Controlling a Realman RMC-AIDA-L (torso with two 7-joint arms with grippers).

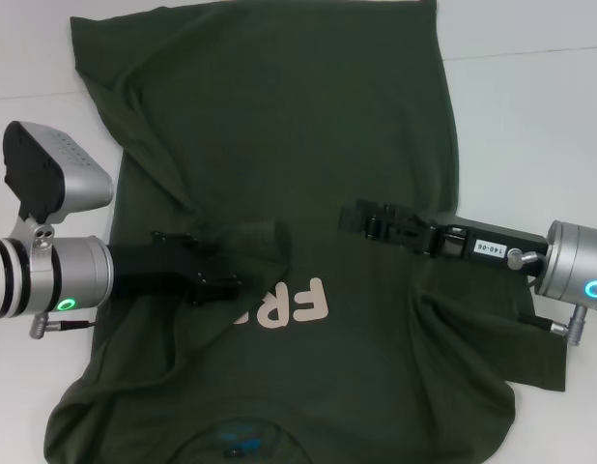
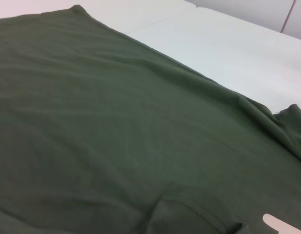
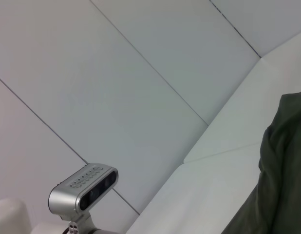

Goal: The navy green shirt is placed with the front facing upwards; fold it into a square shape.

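Both grippers hover over the navy green shirt, spread front-up across the white tabletop. Left gripper is starting to close near a fold of fabric beside the lettering; right gripper sits mid-shirt, its state unclear.

The navy green shirt lies spread across the white surface, filling the middle of the head view, collar at the bottom edge. Pale "FR" lettering shows at centre; a fold of fabric covers the rest.
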